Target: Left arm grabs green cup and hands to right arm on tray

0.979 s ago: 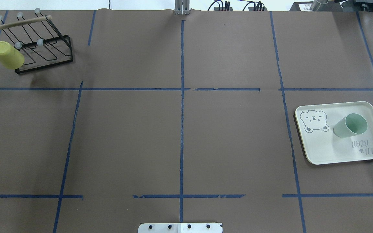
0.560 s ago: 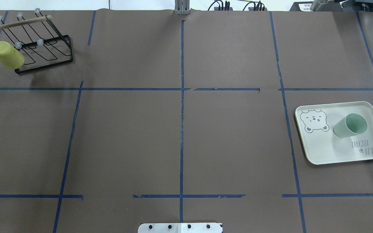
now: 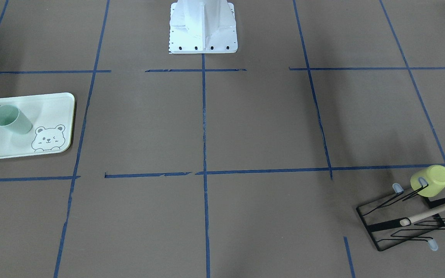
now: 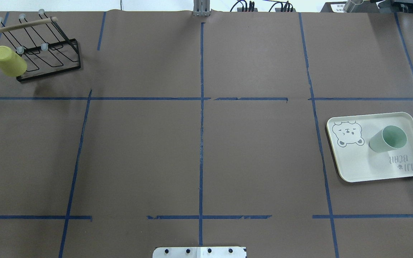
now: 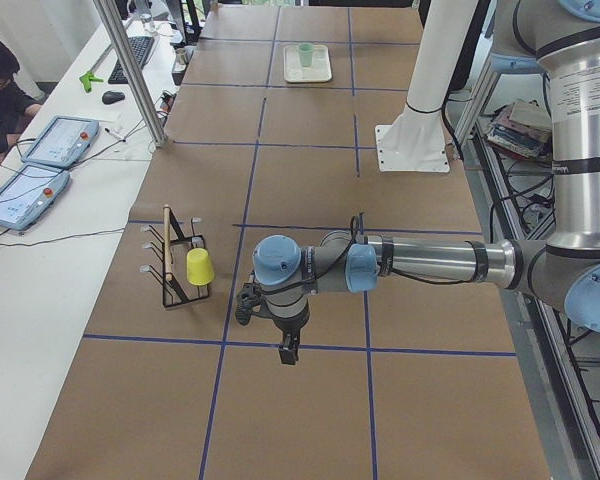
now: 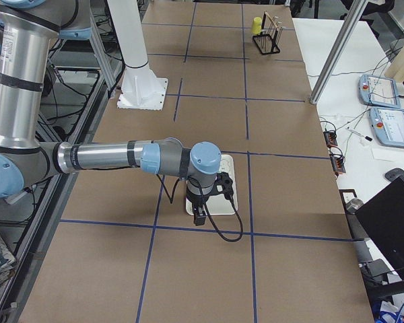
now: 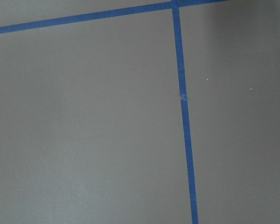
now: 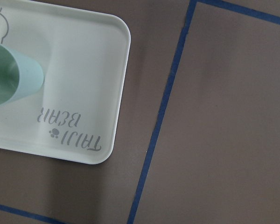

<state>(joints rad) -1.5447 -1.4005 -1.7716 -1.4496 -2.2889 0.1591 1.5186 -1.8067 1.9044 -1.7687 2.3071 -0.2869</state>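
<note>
Green cup (image 4: 388, 139): upright, mouth up, on the tray (image 4: 360, 165), between bear drawing and lettering; nothing grips it
Tray: flat on the desk (image 4: 199, 150), on the robot's right side
Left arm (image 5: 420, 262): held out above the desk; seen only from the side, so cannot tell whether its jaws are released or clenched
Right arm (image 6: 108, 156): wrist hangs above the tray's edge; jaws likewise cannot tell
Standing: delivery judged complete
Risk: the right arm dropping or swinging from above the tray could clip the light cup and tip it or slide the tray
Change since earlier overhead frames: none; cup, tray, rack (image 4: 48, 57) and yellow-green cup (image 4: 8, 61) lie unmoved
</note>
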